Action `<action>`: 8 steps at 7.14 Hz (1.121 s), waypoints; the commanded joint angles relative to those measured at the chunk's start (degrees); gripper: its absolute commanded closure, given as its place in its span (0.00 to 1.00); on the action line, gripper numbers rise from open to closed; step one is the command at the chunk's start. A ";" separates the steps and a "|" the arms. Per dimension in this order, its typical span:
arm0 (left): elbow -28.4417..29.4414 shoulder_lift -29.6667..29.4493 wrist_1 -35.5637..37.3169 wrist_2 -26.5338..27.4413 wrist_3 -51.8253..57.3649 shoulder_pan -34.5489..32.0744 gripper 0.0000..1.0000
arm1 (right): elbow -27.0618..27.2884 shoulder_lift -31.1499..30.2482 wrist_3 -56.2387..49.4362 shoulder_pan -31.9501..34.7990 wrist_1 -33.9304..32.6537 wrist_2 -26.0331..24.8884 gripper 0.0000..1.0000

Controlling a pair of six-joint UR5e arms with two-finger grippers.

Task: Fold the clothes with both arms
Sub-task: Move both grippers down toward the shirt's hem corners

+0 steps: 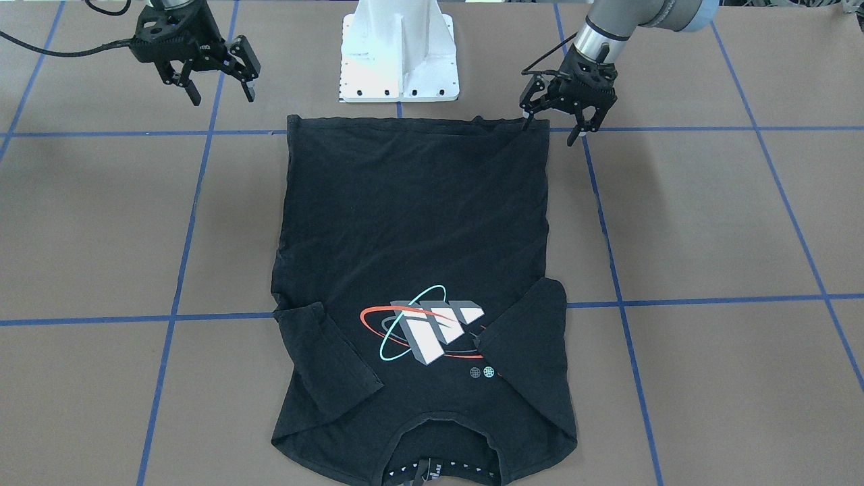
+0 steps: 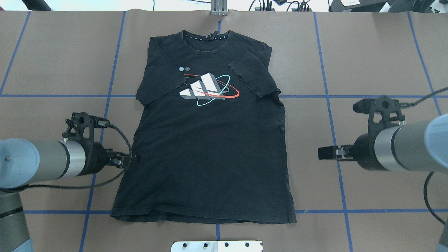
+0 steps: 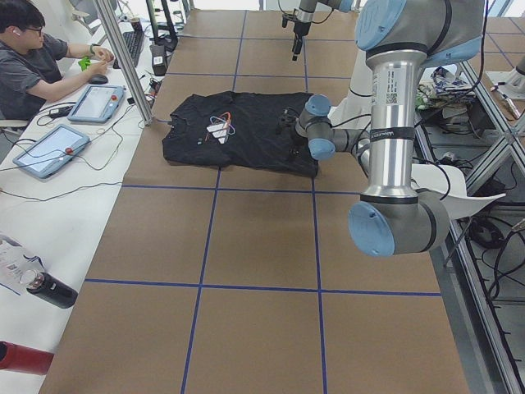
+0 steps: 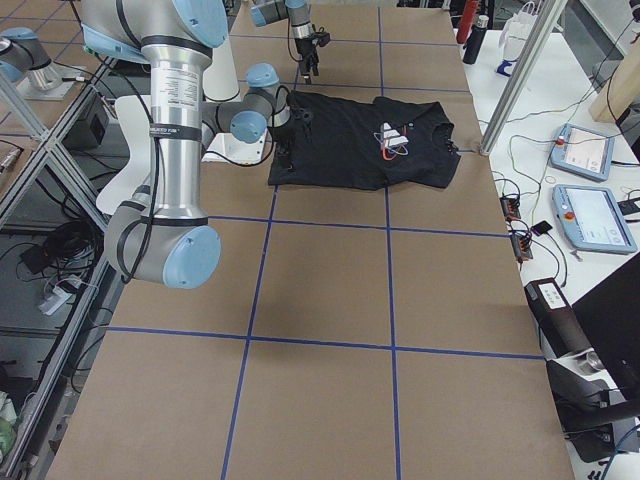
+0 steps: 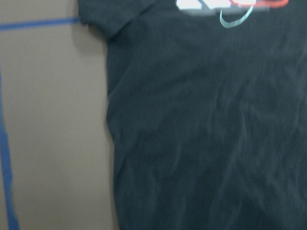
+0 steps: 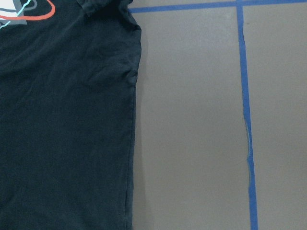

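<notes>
A black T-shirt (image 2: 210,147) lies flat and print-side up on a brown table (image 2: 367,52) marked with blue tape lines (image 2: 325,87). Both short sleeves are folded inward over the chest, partly covering the print (image 2: 206,89) of white-grey blocks ringed by red and teal ovals. The left gripper (image 1: 550,128) hangs with its jaws spread and nothing between them. It sits at the shirt's side edge close to the hem corner, with one fingertip (image 1: 526,116) over that corner; it does not touch the cloth. From this claw the shirt stretches away toward the other arm, with the collar (image 2: 206,36) on the far side from the robot. The right gripper (image 1: 223,99) is also spread wide and empty, held above bare table. The shirt's other side edge lies apart from it, with a strip of table between them. The hem runs between the two claws, just in front of the white pedestal base (image 1: 399,54).
</notes>
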 commanded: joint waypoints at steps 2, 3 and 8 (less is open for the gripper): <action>1.01 2.46 -0.14 2.72 -8.63 7.60 0.00 | 0.61 -0.70 1.86 -2.86 0.00 -2.59 0.00; 1.63 2.47 -0.14 2.80 -8.92 8.31 0.00 | 0.70 -0.70 1.86 -2.86 0.00 -2.68 0.00; 4.09 2.29 -0.75 2.45 -10.68 8.93 0.37 | 0.87 -0.52 1.86 -2.95 0.00 -2.77 0.00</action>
